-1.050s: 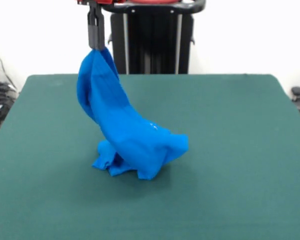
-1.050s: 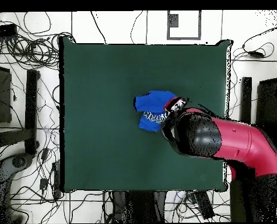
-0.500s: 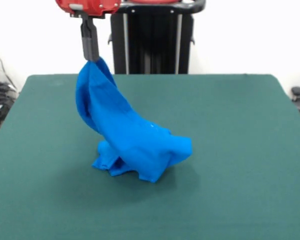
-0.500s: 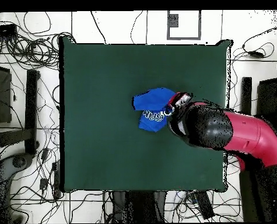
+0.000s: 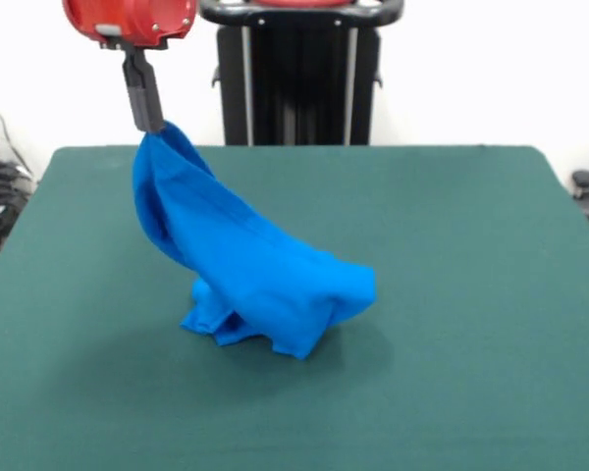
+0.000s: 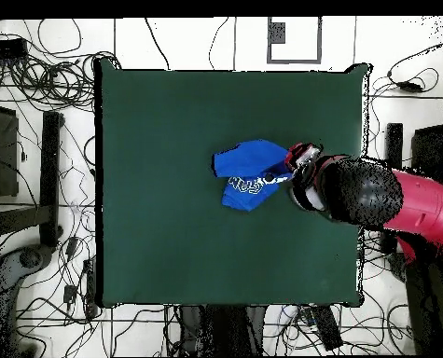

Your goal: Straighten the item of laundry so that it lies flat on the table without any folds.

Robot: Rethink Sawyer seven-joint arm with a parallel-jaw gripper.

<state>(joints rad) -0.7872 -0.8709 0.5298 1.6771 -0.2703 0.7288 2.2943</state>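
While the gripper [image 5: 147, 126] pinches one corner of the garment [image 5: 250, 270] with its jaws closed on the cloth, the rest of the fabric runs down in a slanted band to a bunched heap on the table [image 5: 452, 294]. In the front view the long axis climbs from the heap near the table's middle up toward the upper left, where the held corner hangs clear of the felt. From overhead, the garment [image 6: 251, 175] lies a little right of centre, stretched sideways toward the gripper [image 6: 296, 160], with white lettering showing on its lower part. The arm [image 6: 393, 200] reaches in over the table's [image 6: 150, 233] right edge. Open felt surrounds the heap on every side, with the widest stretch to the overhead left and the narrowest toward the right edge. Compared with a second ago, the gripper has carried the corner further sideways toward that edge, drawing the band longer and at a lower slant, while the heap has stayed put.
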